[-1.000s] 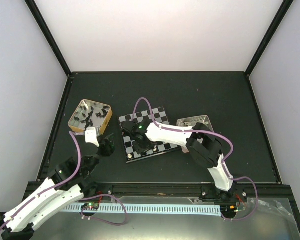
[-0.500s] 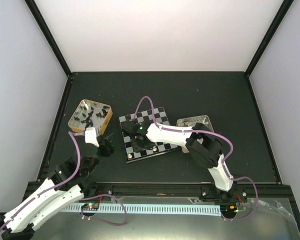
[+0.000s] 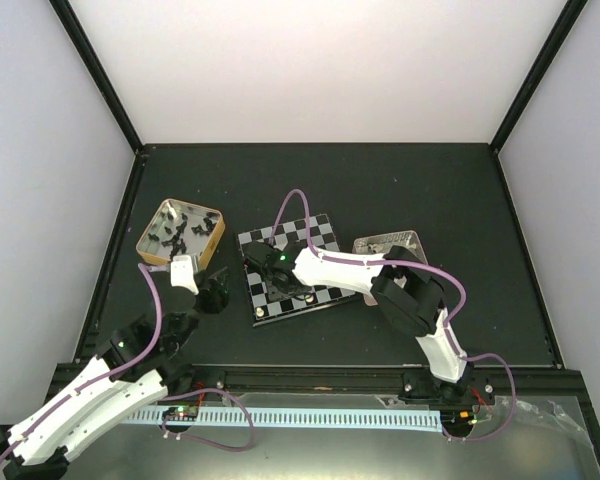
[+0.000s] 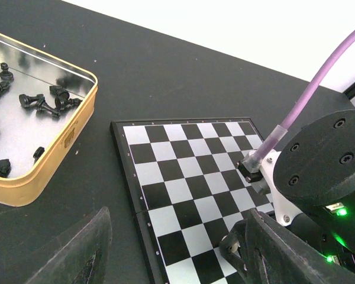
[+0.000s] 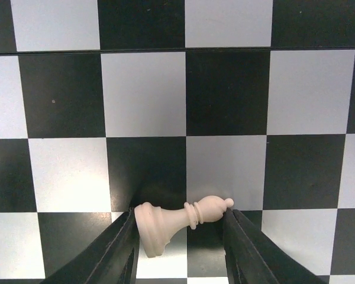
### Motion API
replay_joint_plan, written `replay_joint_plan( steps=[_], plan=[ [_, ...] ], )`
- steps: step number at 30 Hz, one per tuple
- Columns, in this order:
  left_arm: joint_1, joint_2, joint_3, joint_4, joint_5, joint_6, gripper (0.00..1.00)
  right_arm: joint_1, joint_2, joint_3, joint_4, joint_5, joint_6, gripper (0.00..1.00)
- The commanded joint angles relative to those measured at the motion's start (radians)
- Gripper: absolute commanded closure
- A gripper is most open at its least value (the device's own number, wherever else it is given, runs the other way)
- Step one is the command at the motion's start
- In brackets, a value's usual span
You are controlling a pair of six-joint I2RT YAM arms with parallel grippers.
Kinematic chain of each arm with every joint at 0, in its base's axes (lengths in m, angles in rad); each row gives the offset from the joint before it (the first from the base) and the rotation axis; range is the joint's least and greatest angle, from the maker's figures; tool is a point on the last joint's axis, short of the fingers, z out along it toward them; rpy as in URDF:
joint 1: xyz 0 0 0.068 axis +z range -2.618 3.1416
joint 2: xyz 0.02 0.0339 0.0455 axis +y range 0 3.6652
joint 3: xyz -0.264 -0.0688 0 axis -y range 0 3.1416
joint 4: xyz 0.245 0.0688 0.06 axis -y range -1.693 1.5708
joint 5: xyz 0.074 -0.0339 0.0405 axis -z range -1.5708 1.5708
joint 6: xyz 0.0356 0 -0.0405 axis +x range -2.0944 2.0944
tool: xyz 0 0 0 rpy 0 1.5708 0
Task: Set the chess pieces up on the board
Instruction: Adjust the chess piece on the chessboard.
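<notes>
- Black table (image 3: 400, 185) fills the work cell, with white walls on three sides.
- Left arm reaches in from 7 o'clock of the table. Right arm reaches from 5 o'clock and bends across the board.
- Board (image 3: 325, 232) lies flat near the table centre, turned slightly off square. Most of its squares are bare.
- Gold-rimmed tin (image 3: 218, 224) sits on the table at 10 o'clock of the board, apart from it.
- Silver tin (image 3: 392, 241) sits at 3 o'clock of the board, just beside its edge.
- Left tool (image 3: 214, 293) is over the table at 8 o'clock of the board, beside its edge. Its fingers are spread wide and hold nothing.
- Right tool (image 5: 180, 216) is over the near half of the board, clamped on one white chess piece.
- Black chess pieces (image 4: 44, 102) lie scattered inside the gold-rimmed tin, most on their sides.
- White chess piece (image 5: 157, 228) lies horizontal between the right tool's fingers, base at 9 o'clock and knob at 3 o'clock. Each end touches a finger.
</notes>
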State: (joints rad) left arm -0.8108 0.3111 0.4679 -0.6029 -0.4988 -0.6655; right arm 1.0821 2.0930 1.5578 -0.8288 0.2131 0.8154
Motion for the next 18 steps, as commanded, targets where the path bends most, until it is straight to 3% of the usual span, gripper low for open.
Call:
replay_joint_plan(
  steps=[1,10,18],
  plan=[
    [0.007,-0.012,0.003,-0.013,-0.026,-0.004,0.36,-0.002,-0.02,-0.022,0.003,0.042,0.018,0.58],
    [0.007,-0.014,0.006,-0.013,-0.024,-0.003,0.36,-0.009,-0.025,-0.008,0.032,0.019,-0.002,0.48],
    [0.006,-0.022,0.009,-0.019,-0.03,-0.004,0.36,-0.01,-0.079,-0.036,0.068,0.0,0.036,0.47]
  ],
)
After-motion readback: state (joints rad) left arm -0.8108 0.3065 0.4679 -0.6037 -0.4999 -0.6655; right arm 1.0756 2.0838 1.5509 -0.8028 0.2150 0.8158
